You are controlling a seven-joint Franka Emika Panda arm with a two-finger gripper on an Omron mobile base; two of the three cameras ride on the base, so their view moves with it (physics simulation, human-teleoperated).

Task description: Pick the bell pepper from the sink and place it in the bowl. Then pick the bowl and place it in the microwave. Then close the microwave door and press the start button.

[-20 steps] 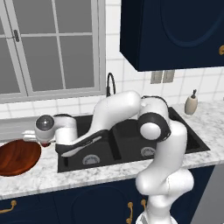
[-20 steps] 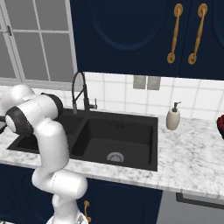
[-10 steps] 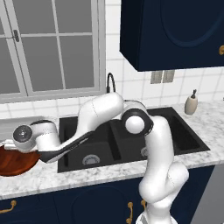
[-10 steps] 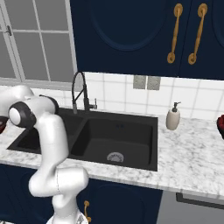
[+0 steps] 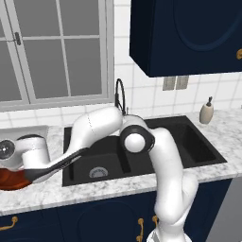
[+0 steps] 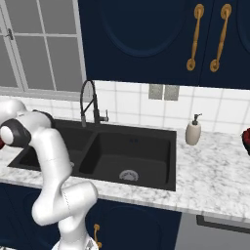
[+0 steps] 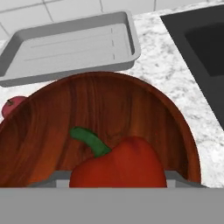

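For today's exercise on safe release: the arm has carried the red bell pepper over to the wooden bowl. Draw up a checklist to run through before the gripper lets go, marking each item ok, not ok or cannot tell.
1. Glossy red bell pepper with green stem sits at the gripper, over the bowl: ok.
2. Wide reddish-brown wooden bowl lies directly beneath, interior bare: ok.
3. Bowl rests on the marble counter, left of the black sink: ok.
4. Grey ribbed metal tray lies beyond the bowl's rim, out of the drop path: ok.
5. Height of the pepper above the bowl floor: cannot tell.
6. Finger grip on the pepper: cannot tell, the fingers are hidden.
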